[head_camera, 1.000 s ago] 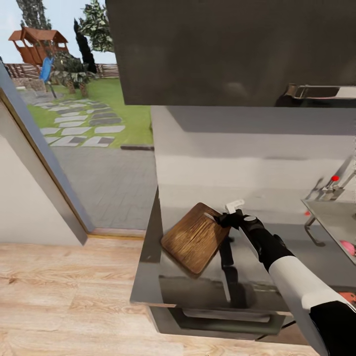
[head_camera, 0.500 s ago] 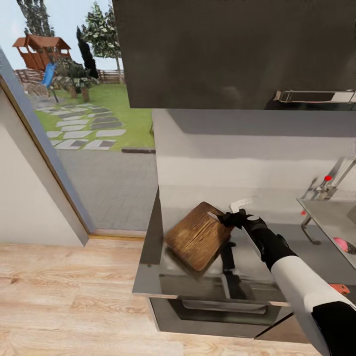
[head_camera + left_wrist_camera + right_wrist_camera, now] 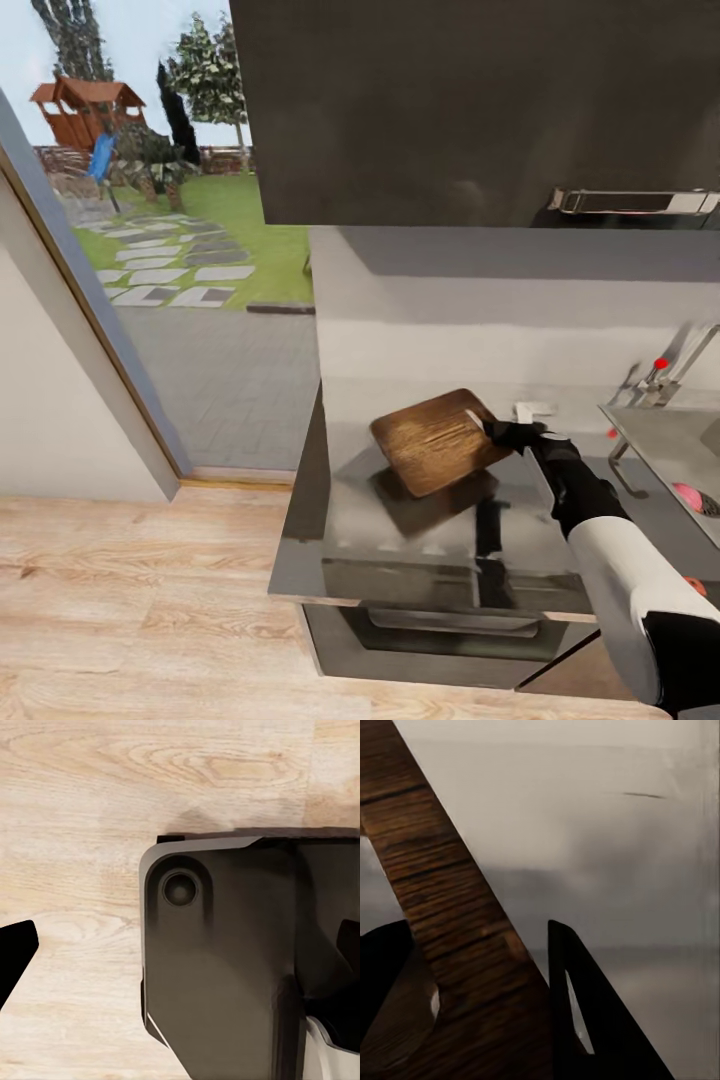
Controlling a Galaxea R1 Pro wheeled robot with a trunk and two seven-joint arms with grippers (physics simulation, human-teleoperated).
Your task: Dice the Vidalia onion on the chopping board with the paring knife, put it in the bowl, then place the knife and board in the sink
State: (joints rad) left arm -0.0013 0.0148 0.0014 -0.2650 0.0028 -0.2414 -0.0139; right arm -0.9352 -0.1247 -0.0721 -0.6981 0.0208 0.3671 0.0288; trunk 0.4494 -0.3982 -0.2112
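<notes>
My right gripper (image 3: 492, 428) is shut on one end of the dark brown chopping board (image 3: 435, 440), which hangs tilted above the glossy grey countertop (image 3: 400, 545) and casts a shadow on it. In the right wrist view the board (image 3: 450, 907) runs between the two dark fingers (image 3: 585, 1020). At the right edge lies the sink (image 3: 650, 435), with a pinkish-red Vidalia onion (image 3: 692, 495) on its steel. The left gripper (image 3: 180, 952) stands open over the wooden floor. An orange-red bit (image 3: 694, 585) shows beside my right arm; I cannot tell whether it is the paring knife. The bowl is out of view.
A dark wall cabinet (image 3: 480, 110) with a bar handle hangs over the counter. The chrome tap with a red knob (image 3: 660, 363) stands behind the sink. A glass door at the left looks onto a garden. The robot's dark base (image 3: 225, 967) is under the left wrist.
The chopping board has risen higher above the counter and moved right and back with my right gripper, now turned flatter. The view has shifted slightly.
</notes>
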